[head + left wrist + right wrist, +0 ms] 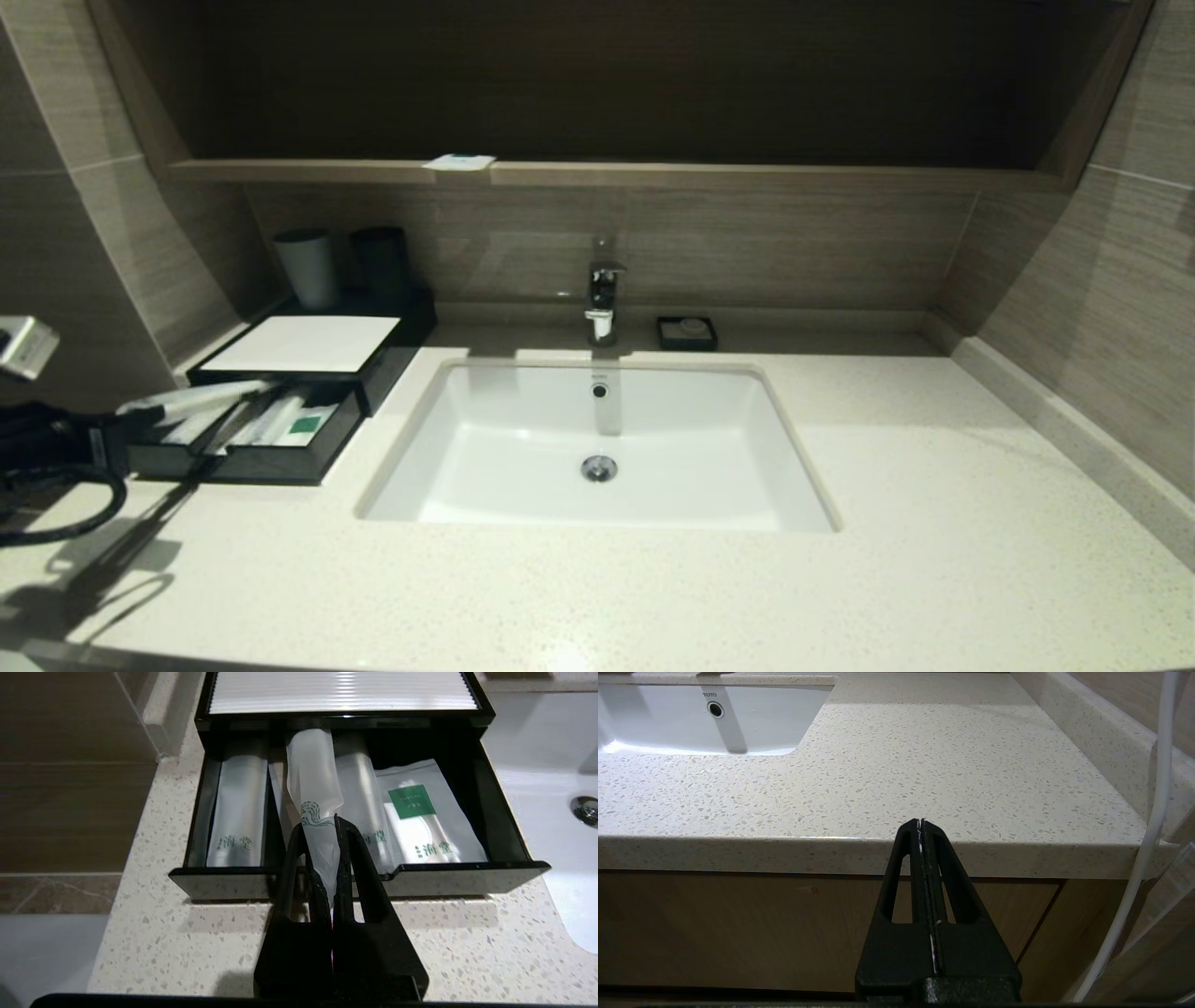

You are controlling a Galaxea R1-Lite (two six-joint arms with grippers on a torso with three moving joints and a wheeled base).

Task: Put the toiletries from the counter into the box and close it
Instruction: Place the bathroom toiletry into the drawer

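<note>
The left gripper [332,826] holds a narrow white pouch [314,788], its jaws pressed tight on the lower end, over the open drawer [490,807] of the black box [392,359]. The box stands at about 9 o'clock from the sink [597,448], on the speckled worktop [934,523]. More white packets lie in the drawer, one of them a sachet with a green label [420,812]. Another flat sachet [458,162] lies on the wooden ledge [700,175], at 12 o'clock. The right gripper [921,822] hangs before the worktop edge, jaws closed on nothing
</note>
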